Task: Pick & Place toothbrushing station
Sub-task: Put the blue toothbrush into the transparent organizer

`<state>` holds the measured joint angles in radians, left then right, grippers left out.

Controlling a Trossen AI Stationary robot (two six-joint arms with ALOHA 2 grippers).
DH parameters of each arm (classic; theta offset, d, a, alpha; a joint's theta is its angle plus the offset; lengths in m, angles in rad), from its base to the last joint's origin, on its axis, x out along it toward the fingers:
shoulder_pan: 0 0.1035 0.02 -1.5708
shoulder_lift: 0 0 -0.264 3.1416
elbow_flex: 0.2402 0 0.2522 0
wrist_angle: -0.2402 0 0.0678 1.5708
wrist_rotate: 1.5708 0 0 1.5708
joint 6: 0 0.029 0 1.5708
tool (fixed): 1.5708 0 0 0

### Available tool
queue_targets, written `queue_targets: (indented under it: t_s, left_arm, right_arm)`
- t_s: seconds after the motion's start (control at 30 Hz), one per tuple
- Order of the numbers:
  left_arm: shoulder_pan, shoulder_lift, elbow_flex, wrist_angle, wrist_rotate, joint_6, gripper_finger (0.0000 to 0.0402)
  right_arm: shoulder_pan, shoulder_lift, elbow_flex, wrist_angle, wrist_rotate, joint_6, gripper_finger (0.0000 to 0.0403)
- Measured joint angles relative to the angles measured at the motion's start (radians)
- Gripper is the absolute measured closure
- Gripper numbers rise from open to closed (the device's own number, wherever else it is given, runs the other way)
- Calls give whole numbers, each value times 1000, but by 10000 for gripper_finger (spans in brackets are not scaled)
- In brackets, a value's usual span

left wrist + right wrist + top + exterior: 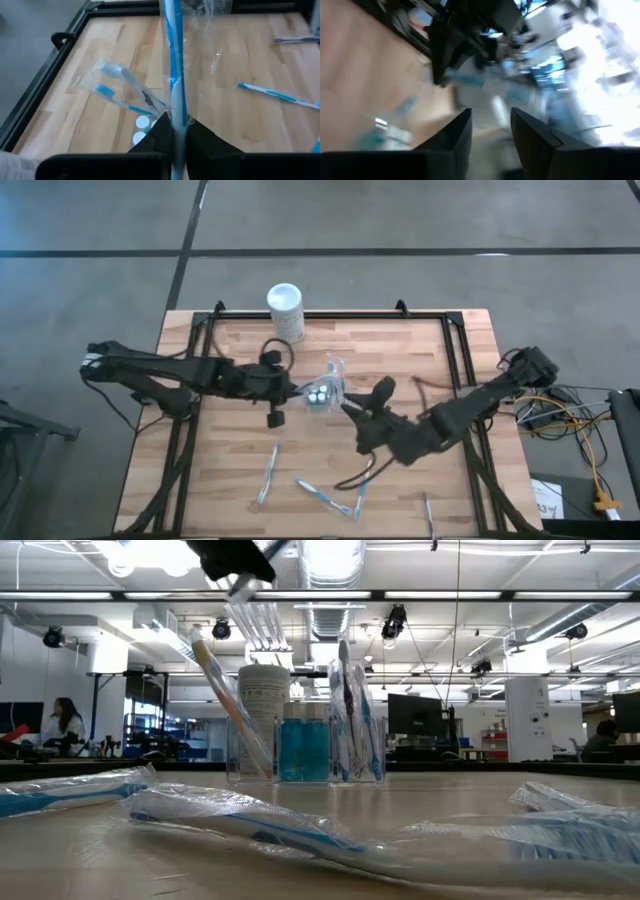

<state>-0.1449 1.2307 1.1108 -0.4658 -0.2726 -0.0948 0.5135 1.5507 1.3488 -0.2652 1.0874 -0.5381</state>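
Wrapped toothbrushes [250, 825] lie nearest, flat across the table [420, 360]. Behind them, mid-table, the toothbrushing station [305, 745] stands upright, mouth up. Left gripper [173, 131] pinches a wrapped toothbrush [172, 60] above it; right gripper [491, 131] beside it stands parted, empty.

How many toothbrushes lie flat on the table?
4, all on the side away from the white canister: one leftmost toothbrush, two middle toothbrushes, one rightmost toothbrush. Arms may hide others.

Wrapped toothbrushes [325, 497] clutter the near table [230, 470]; far corners lie open.
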Motion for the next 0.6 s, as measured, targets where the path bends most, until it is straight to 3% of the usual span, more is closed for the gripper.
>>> queue_targets:
  t_s: [0.1,0.2,0.33,0.5,0.6]
  left_arm:
    - [-19,-90,-71,18,-24,-1,378]
    - [-43,-179,-162,129,-53,23,378]
    - [-62,-245,-273,341,-63,114,378]
    - [-73,-250,-362,538,-63,217,378]
    - [-76,-231,-390,649,-63,255,378]
  right_arm:
    - [-33,-101,-45,-46,-196,186,258]
    - [-95,-201,-121,26,-445,296,255]
    - [-203,-282,-274,295,-768,347,254]
    - [-333,-322,-451,718,-1023,408,245]
    - [-402,-312,-501,887,-1157,473,233]
